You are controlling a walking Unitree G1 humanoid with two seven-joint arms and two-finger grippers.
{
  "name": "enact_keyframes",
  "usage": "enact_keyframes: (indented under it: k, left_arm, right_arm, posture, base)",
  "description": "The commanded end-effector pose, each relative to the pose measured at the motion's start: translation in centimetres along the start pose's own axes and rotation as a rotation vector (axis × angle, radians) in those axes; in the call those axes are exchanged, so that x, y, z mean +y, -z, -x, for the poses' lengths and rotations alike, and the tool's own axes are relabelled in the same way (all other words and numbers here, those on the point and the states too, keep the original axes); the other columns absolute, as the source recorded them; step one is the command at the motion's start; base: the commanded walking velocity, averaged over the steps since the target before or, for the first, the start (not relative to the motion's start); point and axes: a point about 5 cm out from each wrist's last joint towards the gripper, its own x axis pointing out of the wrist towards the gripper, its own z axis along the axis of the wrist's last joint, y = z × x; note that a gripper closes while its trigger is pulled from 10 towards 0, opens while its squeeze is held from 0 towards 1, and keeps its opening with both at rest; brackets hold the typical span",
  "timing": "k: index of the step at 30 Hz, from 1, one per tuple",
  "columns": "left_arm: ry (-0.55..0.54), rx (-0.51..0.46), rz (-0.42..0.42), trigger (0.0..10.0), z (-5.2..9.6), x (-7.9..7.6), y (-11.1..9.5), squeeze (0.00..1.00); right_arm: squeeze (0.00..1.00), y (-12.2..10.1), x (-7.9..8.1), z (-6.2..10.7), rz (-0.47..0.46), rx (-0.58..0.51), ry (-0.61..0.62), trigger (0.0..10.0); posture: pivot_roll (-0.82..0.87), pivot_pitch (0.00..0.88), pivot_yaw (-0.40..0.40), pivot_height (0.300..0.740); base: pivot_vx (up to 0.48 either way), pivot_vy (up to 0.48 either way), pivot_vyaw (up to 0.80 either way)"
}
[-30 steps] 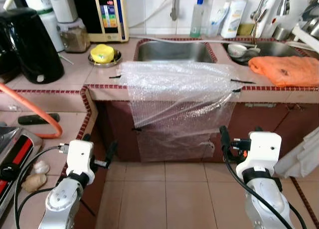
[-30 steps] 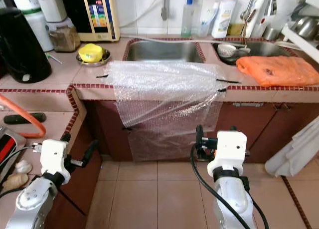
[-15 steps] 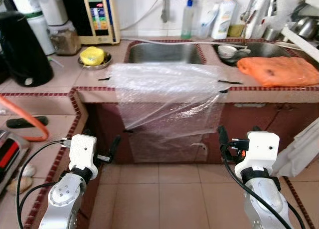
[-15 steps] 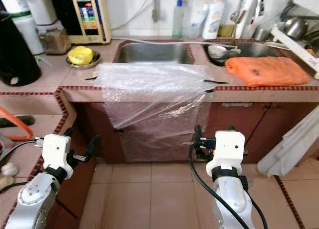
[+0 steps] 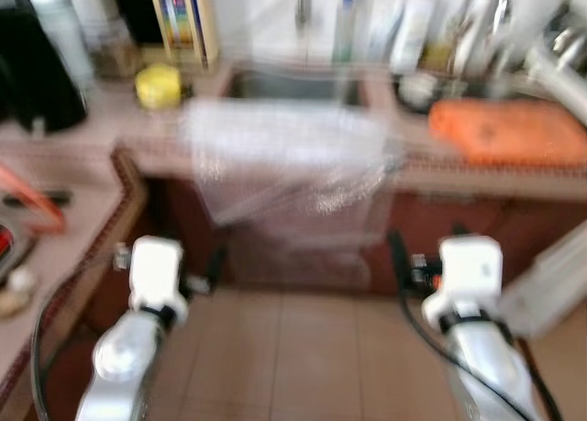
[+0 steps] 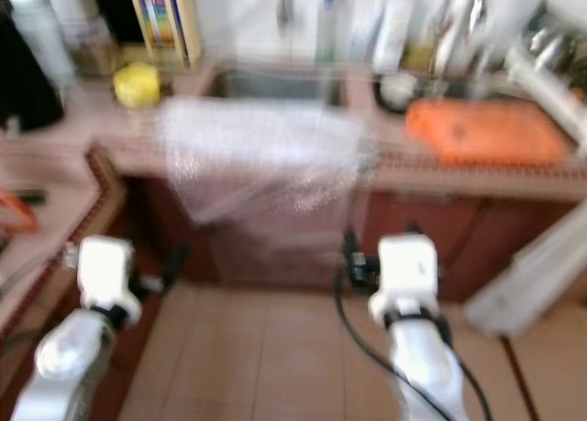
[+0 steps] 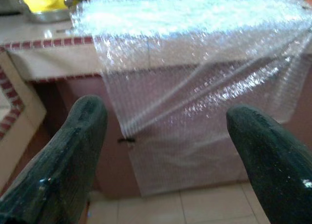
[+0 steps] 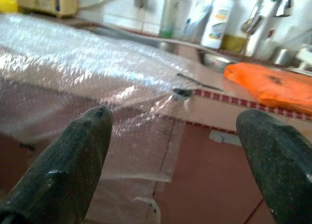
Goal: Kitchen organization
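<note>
Both grippers, left gripper (image 7: 165,151) and right gripper (image 8: 178,160), hang released and empty, near the bubble wrap (image 7: 195,72) draped over the counter's (image 7: 29,50) edge, probably padding it.

The left gripper (image 7: 165,146) has its two black fingers (image 7: 63,160) spread wide apart with nothing between them, pointed at the front of the counter (image 7: 48,58). A sheet of bubble wrap (image 7: 195,77) lies over the counter's edge and hangs down across the dark cabinet front, nearly to the tiled floor (image 7: 204,204). A yellow thing in a metal dish (image 7: 41,4) sits on the counter just beside the wrap.
</note>
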Motion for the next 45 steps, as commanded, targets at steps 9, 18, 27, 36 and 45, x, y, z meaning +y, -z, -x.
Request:
enact_keyframes:
  k: [9, 18, 27, 36, 45]
  left_arm:
    - [-0.052, -0.043, -0.031, 10.0, -0.1, 0.7, -1.4, 0.00]
    - [0.004, -0.097, -0.002, 10.0, -0.2, 0.0, -3.0, 0.00]
    - [0.023, -0.107, 0.017, 10.0, 0.0, -0.2, -3.0, 0.00]
    - [0.038, -0.114, 0.022, 10.0, -0.4, -0.4, -3.0, 0.00]
    - [0.044, -0.106, 0.029, 10.0, -0.3, -0.5, -2.6, 0.00]
  right_arm:
    - [0.00, -0.8, 0.7, -0.4, -0.076, -0.045, -0.022, 10.0]
    - [0.00, -3.2, 1.3, -0.7, -0.012, -0.140, -0.065, 10.0]
    - [0.00, -2.8, 1.3, -0.6, -0.003, -0.132, -0.075, 10.0]
    - [0.00, -2.4, 0.9, -0.6, 0.012, -0.120, -0.066, 10.0]
    - [0.00, -2.4, 1.0, -0.5, 0.016, -0.124, -0.070, 10.0]
  posture:
    - [0.01, 0.013, 0.013, 0.740]
    - [0.03, 0.015, 0.000, 0.740]
    - [0.03, 0.009, -0.012, 0.740]
    - [0.02, 0.001, -0.012, 0.740]
    - [0.02, 0.000, -0.014, 0.740]
  base:
    - [0.000, 0.000, 0.53]
    - [0.000, 0.000, 0.00]
    - [0.125, 0.000, 0.00]
    - [0.386, 0.000, 0.00]
    - [0.416, 0.000, 0.00]
